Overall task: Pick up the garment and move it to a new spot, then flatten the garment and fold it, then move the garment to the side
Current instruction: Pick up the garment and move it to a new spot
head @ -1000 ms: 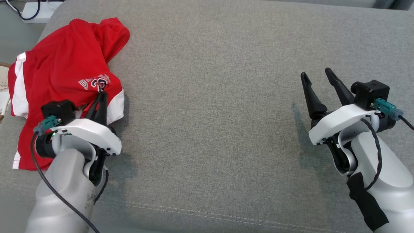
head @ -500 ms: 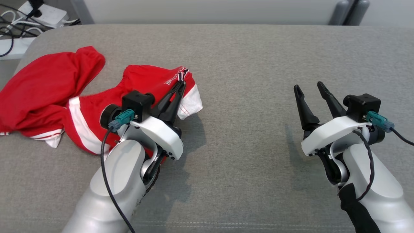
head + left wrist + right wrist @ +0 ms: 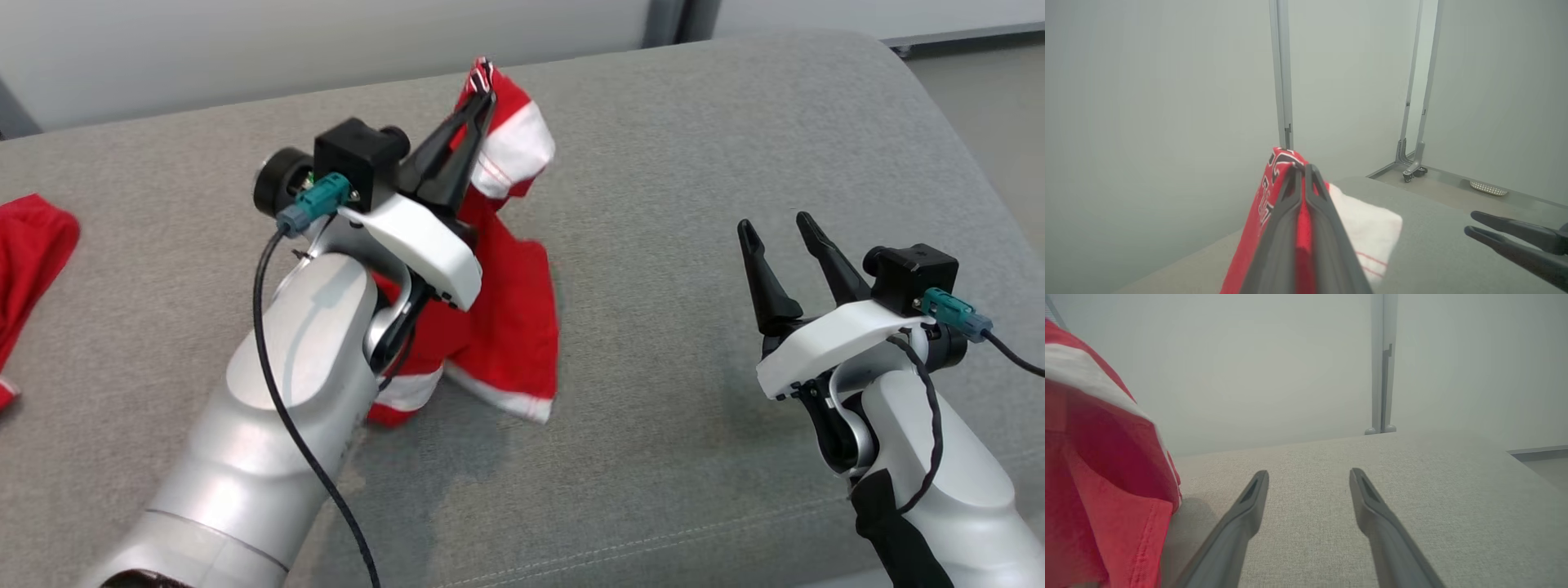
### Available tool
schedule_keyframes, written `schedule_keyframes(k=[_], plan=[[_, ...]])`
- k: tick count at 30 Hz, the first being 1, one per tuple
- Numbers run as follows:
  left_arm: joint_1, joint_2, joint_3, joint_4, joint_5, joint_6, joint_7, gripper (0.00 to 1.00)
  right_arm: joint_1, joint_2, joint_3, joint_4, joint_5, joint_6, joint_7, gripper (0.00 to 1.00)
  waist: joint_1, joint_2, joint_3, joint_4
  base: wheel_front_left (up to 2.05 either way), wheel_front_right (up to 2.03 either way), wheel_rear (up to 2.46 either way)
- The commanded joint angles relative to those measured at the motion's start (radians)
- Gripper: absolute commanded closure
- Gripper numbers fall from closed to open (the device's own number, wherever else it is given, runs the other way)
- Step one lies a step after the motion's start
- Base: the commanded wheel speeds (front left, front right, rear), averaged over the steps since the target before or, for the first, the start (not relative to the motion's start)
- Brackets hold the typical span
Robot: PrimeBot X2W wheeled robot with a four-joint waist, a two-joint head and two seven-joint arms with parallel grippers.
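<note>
Whereas a second ago the red sports garment with white side stripes (image 3: 506, 335) lay crumpled low under the left hand (image 3: 484, 91), it now hangs from that hand, whose two dark fingers are pressed together on a printed corner of the cloth. Well off to the left of that hand, a further patch of red cloth (image 3: 33, 245) lies on the grey woven-fabric surface (image 3: 669, 163); it is a separate garment, apart from the hanging one. Straight below the left hand the cloth drapes down, and its white-edged hem seems to brush the surface. The head camera has also swung, so part of the shift is the view's own. Well to the right of the draped cloth, the right hand (image 3: 774, 222) stays spread and empty, low over the surface. By my judgement the pick-up is done and the carry to a new spot is under way; flattening and folding are not yet begun.
</note>
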Motion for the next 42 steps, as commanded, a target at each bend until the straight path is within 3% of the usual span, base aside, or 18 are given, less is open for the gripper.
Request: schedule_keyframes(k=[1,5,11,12,13,14,22,31,42], plan=[[-0.069,0.022,0.05,-0.031,0.019,0.011,-0.006,1.0,0.005,0.012,0.013,-0.027,0.014,0.007,-0.013,0.0,0.0,0.0,0.016,-0.055,0.0,0.0,0.0],[-0.08,0.049,0.103,-0.003,0.052,0.046,-0.006,1.0,0.004,0.021,0.019,-0.033,0.019,0.007,-0.013,0.0,0.0,0.0,0.032,-0.103,0.0,0.0,0.0],[0.009,0.052,0.116,0.1,0.062,0.029,-0.006,1.0,0.015,0.013,0.007,-0.036,0.023,0.007,-0.013,0.0,0.0,0.0,0.041,-0.113,0.0,0.0,0.0],[0.031,0.048,0.114,0.126,0.057,0.023,-0.006,0.84,0.016,0.01,0.002,-0.036,0.023,0.007,-0.013,0.0,0.0,0.0,0.04,-0.108,0.0,0.0,0.0],[0.052,0.043,0.109,0.154,0.046,0.016,-0.006,0.04,0.017,0.008,-0.002,-0.035,0.022,0.007,-0.013,0.0,0.0,0.0,0.037,-0.102,0.0,0.0,0.0],[0.066,0.039,0.103,0.17,0.041,0.01,-0.006,0.0,0.017,0.006,-0.004,-0.034,0.022,0.007,-0.013,0.0,0.0,0.0,0.036,-0.095,0.0,0.0,0.0],[0.175,0.039,0.165,0.09,0.052,0.007,-0.006,0.0,0.021,-0.002,-0.008,-0.039,0.018,0.007,-0.013,0.0,0.0,0.0,-0.004,-0.016,0.0,0.0,0.0],[0.361,0.059,0.296,-0.073,0.133,0.054,-0.006,0.0,0.067,-0.018,-0.034,-0.038,-0.003,0.007,-0.013,0.0,0.0,0.0,-0.085,0.069,0.0,0.0,0.0],[0.563,0.068,0.494,-0.233,0.217,0.108,-0.006,0.0,0.122,-0.02,-0.096,-0.058,-0.052,0.007,-0.013,0.0,0.0,0.0,-0.133,0.081,0.0,0.0,0.0]])
